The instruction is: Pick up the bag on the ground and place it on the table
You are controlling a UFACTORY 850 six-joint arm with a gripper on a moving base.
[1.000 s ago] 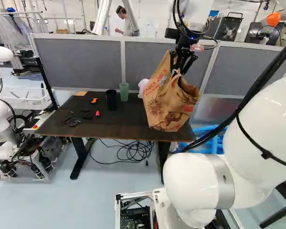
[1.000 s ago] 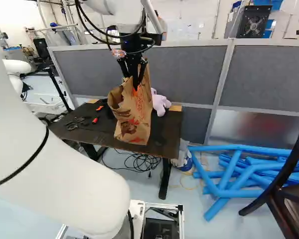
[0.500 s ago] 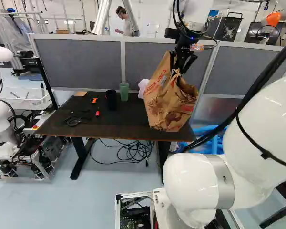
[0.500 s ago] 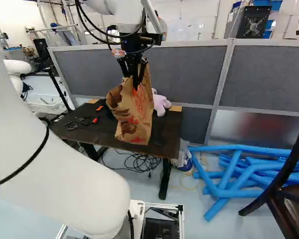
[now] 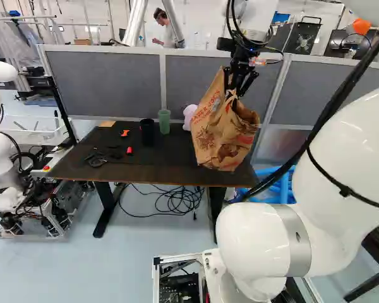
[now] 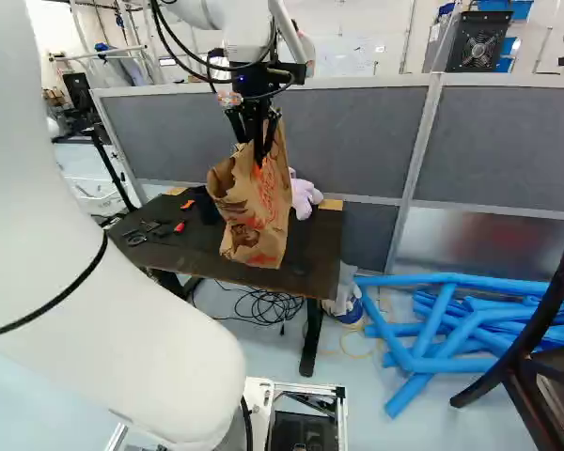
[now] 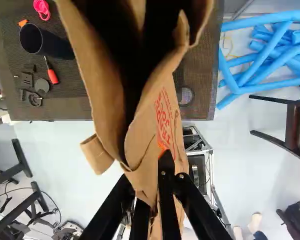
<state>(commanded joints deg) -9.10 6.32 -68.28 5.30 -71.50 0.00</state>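
the placing step seems to be in hand: the bag is gripped by its rim in the gripper, at the table's front part. whether the table is touched cannot be told, so slow lowering seems needed before release.

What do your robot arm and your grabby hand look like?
My smooth, shiny white arm has big rounded parts, with a silver-grey band near the bottom. A thick black cable runs along it, and a thin black strap wraps around it. My two-fingered gripper is black.
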